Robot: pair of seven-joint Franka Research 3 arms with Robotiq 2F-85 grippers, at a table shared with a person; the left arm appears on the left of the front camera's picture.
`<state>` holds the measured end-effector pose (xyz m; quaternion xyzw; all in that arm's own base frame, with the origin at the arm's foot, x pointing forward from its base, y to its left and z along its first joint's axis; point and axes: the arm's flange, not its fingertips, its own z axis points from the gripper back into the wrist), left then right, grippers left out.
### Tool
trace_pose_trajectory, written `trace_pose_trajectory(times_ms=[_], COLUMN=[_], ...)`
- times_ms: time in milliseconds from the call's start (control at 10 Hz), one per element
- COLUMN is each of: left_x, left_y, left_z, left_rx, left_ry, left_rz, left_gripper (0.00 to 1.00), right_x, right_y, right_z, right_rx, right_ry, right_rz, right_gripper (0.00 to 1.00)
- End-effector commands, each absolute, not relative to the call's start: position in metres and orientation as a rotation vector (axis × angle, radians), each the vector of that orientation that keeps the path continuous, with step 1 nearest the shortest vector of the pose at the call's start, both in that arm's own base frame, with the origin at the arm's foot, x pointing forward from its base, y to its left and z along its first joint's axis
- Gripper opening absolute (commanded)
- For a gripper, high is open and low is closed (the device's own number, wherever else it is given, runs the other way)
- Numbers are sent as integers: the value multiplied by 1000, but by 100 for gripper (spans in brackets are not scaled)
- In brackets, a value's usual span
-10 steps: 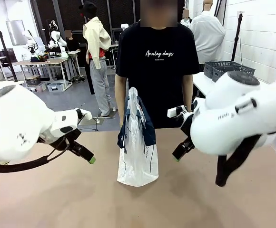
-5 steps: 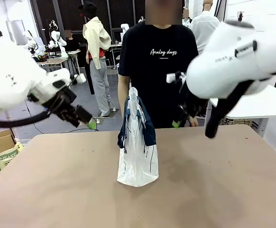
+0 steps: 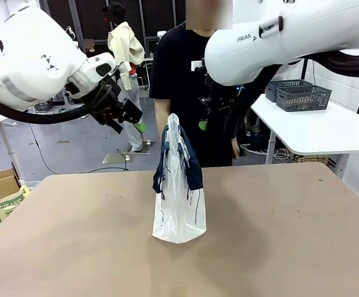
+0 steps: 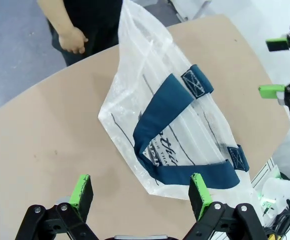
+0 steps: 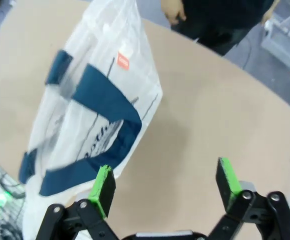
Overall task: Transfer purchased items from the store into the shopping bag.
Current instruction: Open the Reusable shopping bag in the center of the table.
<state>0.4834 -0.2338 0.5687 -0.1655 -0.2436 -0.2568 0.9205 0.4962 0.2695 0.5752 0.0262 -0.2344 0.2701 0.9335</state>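
Note:
The shopping bag (image 3: 178, 192), translucent white with navy straps and lettering, stands upright at the middle of the table. My left gripper (image 3: 136, 124) hangs open in the air up and left of the bag's top. My right gripper (image 3: 204, 120) is open up and right of it. In the left wrist view the bag (image 4: 170, 125) lies beyond my open gripper (image 4: 141, 192), with the other gripper (image 4: 280, 70) at the right edge. In the right wrist view the bag (image 5: 90, 115) sits left of my open gripper (image 5: 166, 185). Nothing is held. The purchased items are out of view.
A person in a black T-shirt (image 3: 185, 80) stands at the far edge behind the bag, one hand (image 4: 72, 40) hanging down. Two dark grey lattice baskets (image 3: 297, 93) stand on a white side table (image 3: 315, 130) at back right; I cannot tell whether either is the store.
Both arms have risen from low over the table to above the bag's top, one on each side. Both grippers stayed open. The bag has not moved.

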Motion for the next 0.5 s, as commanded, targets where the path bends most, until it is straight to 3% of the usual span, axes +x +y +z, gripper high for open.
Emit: trace_pose_trajectory(times_ms=[0,200,400], left_x=[478,484,488], left_y=[-225,-236,-256], left_z=[567,568,571], left_rx=[-343,-340,-378], left_ry=[-496,-500,-333], left_rz=[-502,-530,-295], left_gripper=[100,100,100], right_x=[485,499,524], right_y=[263,270,287], right_z=[573,575,578], right_rx=[54,55,140], right_ry=[-469,-478,-377], right_rz=[548,553,331], right_gripper=[100,100,100])
